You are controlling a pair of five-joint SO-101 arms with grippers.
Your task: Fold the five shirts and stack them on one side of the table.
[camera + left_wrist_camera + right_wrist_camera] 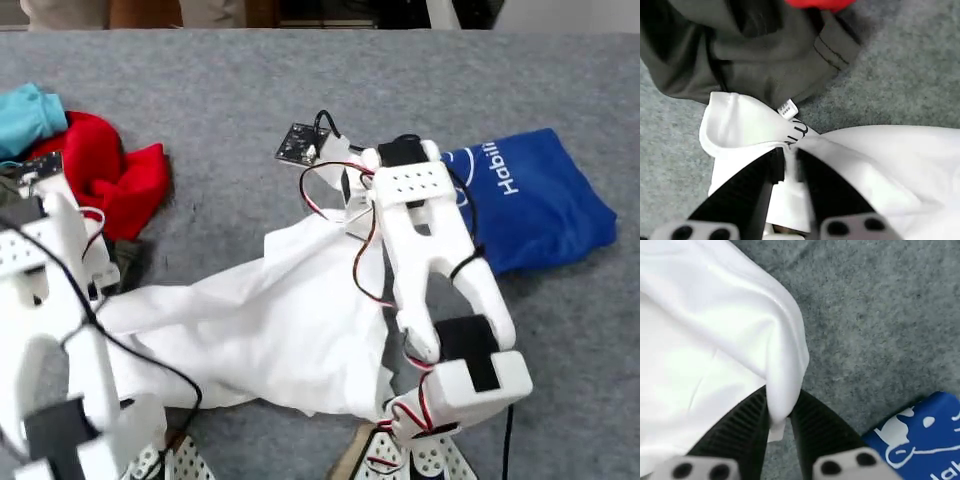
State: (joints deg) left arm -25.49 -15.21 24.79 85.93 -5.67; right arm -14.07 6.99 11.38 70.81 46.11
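White fabric shirt [270, 320] spreads along the grey felt bench's [250, 90] near edge because my left tool [788, 152] and right tool [780, 400] each pinch one end.

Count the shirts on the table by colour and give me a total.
white shirt: 1
blue shirt: 1
red shirt: 1
teal shirt: 1
dark grey shirt: 1
Total: 5
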